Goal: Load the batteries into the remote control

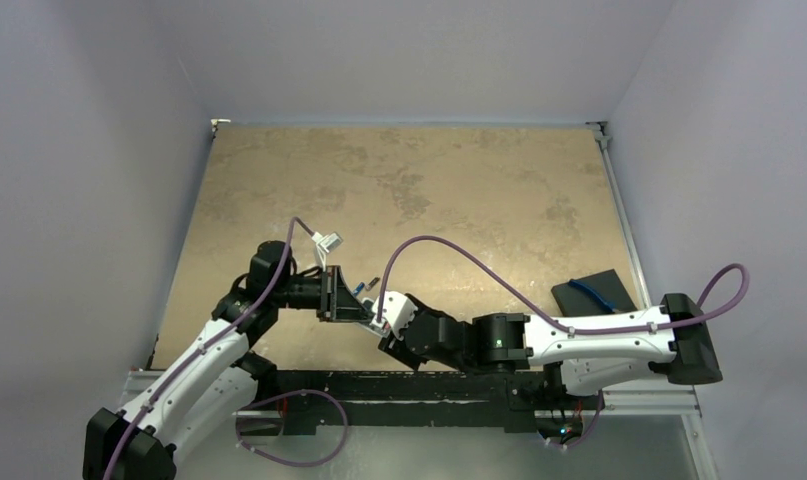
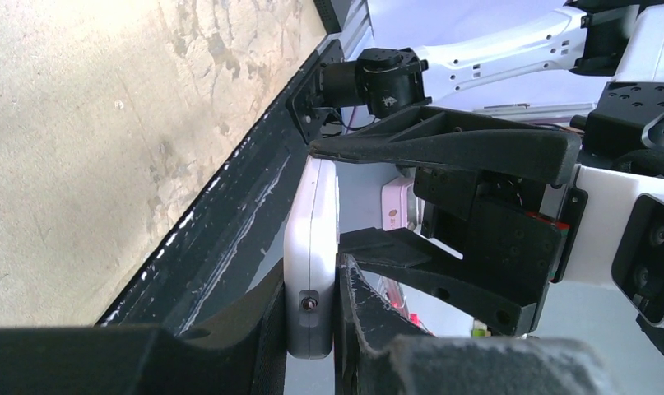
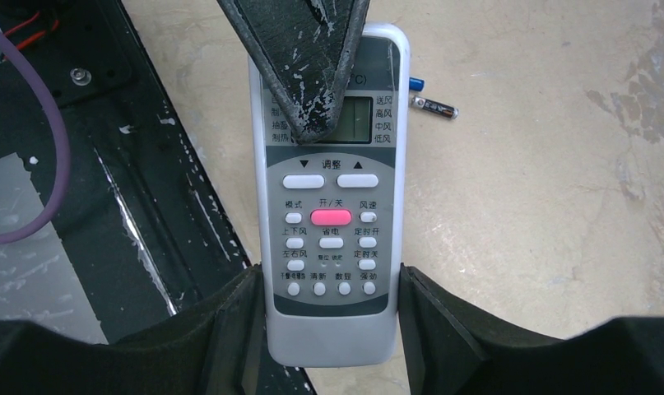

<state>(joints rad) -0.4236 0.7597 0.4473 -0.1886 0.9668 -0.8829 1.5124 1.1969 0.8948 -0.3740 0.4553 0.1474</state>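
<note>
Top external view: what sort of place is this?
Probably a robot lab cell: plain lilac walls box in a mottled tan tabletop, with a black mounting rail along its near edge.

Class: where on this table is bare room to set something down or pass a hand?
Bare: the mottled tan tabletop across its far half, and the stretch between the two slim batteries and the flat black pad. Crowded: near-edge centre, where both arms' jaws clamp the white rectangular remote control.
</note>
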